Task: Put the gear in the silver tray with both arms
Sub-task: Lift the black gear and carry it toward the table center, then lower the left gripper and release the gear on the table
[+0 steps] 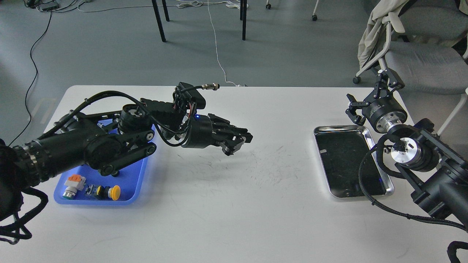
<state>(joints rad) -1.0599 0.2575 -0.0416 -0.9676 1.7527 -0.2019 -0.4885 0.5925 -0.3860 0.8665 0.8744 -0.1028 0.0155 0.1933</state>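
Note:
The silver tray (340, 127) lies on the white table at the right, its dark bottom bare. No gear shows anywhere in the head view. My left gripper (239, 143) points right above the table's middle, well left of the silver tray. Its dark fingers lie close together, and I cannot tell whether they hold anything. My right gripper (370, 94) hovers just beyond the tray's far right corner with its fingers spread wide and nothing between them.
A blue plastic tray (137, 182) sits at the left under my left arm. It holds a yellow push button (115, 192) and a green and orange switch (73, 184). A grey chair (420, 58) stands behind the table's right corner.

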